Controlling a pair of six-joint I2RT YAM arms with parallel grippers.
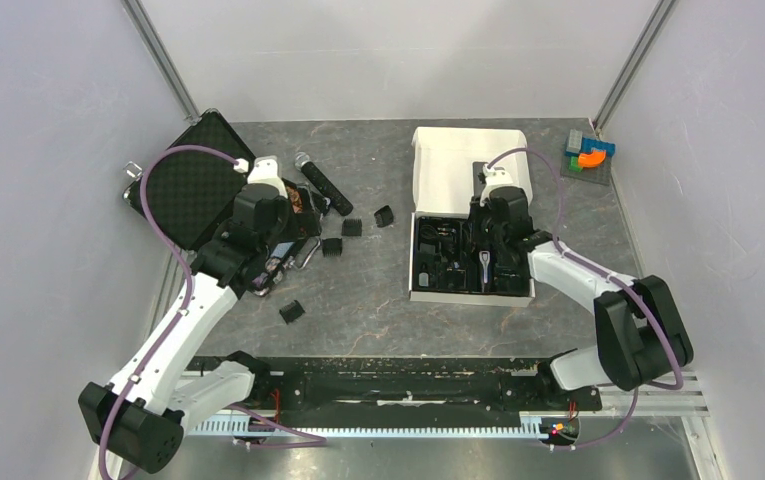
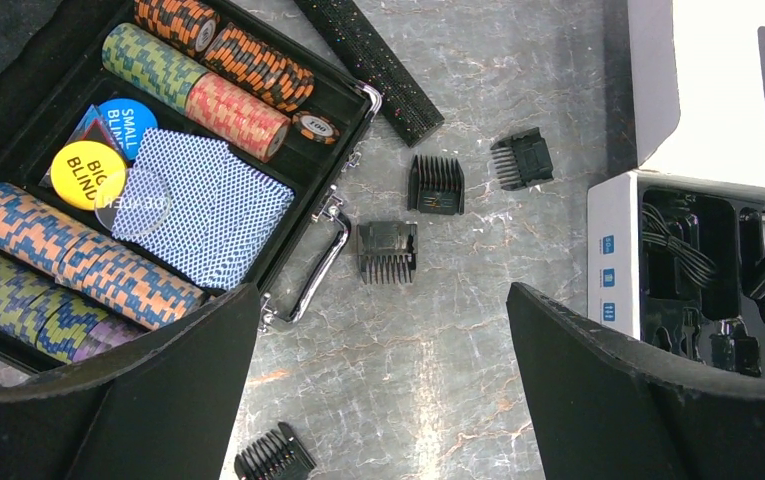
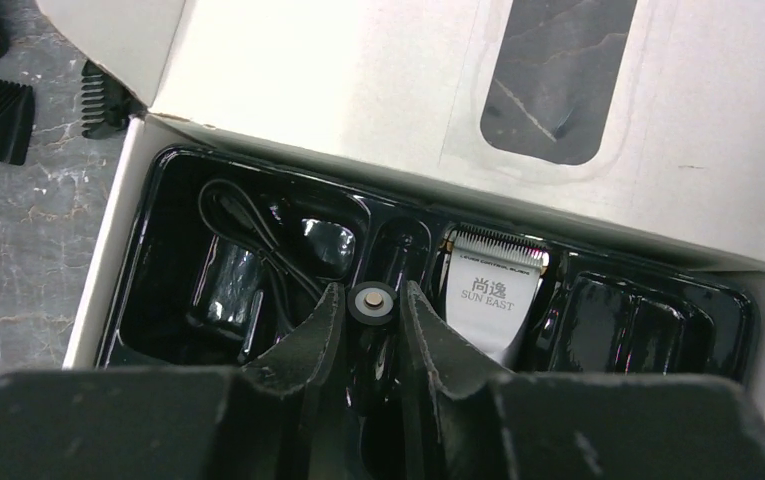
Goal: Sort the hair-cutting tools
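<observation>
SUN EAST reads on the silver clipper (image 3: 493, 300); right gripper (image 3: 373, 300) pinches a round-capped black piece (image 3: 373, 303); left gripper (image 2: 383, 292) gapes wide over toothed black combs (image 2: 387, 251); BIG BLIND button (image 2: 88, 172) upper left.

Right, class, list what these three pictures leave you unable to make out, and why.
- Right wrist view: the clipper body, behind the right claw; what the round-capped piece it grips is.
- Left wrist view: lowest comb, cut by the bottom edge.
- Top view: chip case contents, under the left arm.
</observation>
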